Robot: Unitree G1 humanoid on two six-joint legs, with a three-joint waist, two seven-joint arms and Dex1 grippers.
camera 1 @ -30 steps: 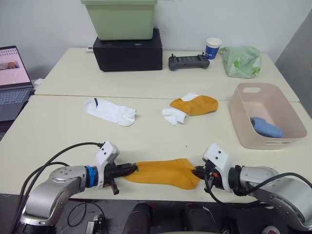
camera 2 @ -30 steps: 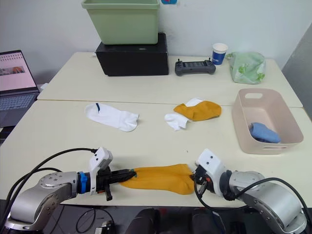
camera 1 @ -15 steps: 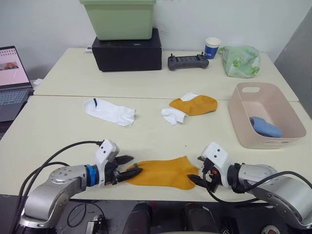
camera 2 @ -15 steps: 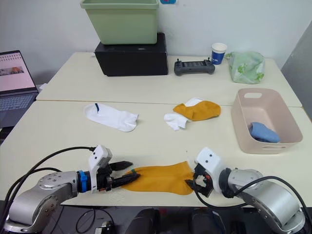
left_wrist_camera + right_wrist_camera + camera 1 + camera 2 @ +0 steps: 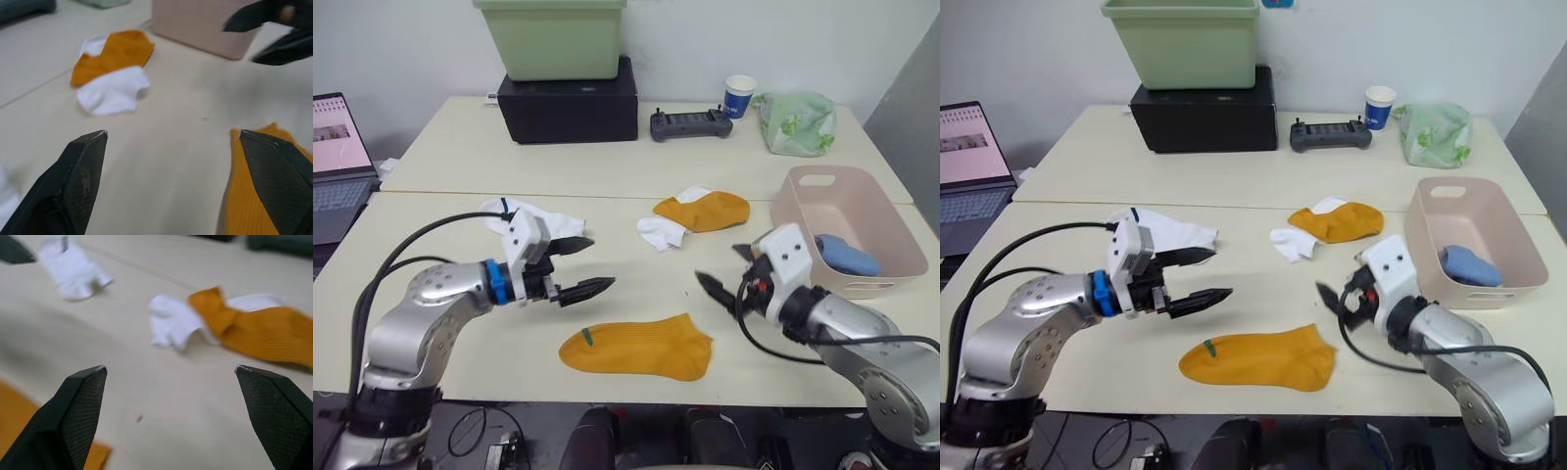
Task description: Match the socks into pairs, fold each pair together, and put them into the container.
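One mustard-orange sock [image 5: 636, 348] with a small green mark lies flat near the table's front edge, touched by neither gripper. My left gripper [image 5: 597, 262] hovers open above and to the left of it. Off to the sock's right, my right gripper [image 5: 717, 264] is also open and empty. A second mustard sock [image 5: 705, 210] lies partly over a white sock [image 5: 663, 233] mid-table. Another white sock [image 5: 533, 220] sits further left, partly hidden behind my left gripper. The pale pink container [image 5: 822, 186] at the right holds a folded light blue sock [image 5: 847, 255].
At the back stand a green tub [image 5: 553, 39] on a black box [image 5: 570, 103], a controller [image 5: 690, 123], a paper cup [image 5: 740, 96] and a green-and-white cloth bundle [image 5: 798, 122]. A laptop [image 5: 337, 157] sits at the far left.
Both grippers have opened and let go of the ends of the front mustard sock. They have risen and drawn back from the table's front edge, leaving the sock flat.
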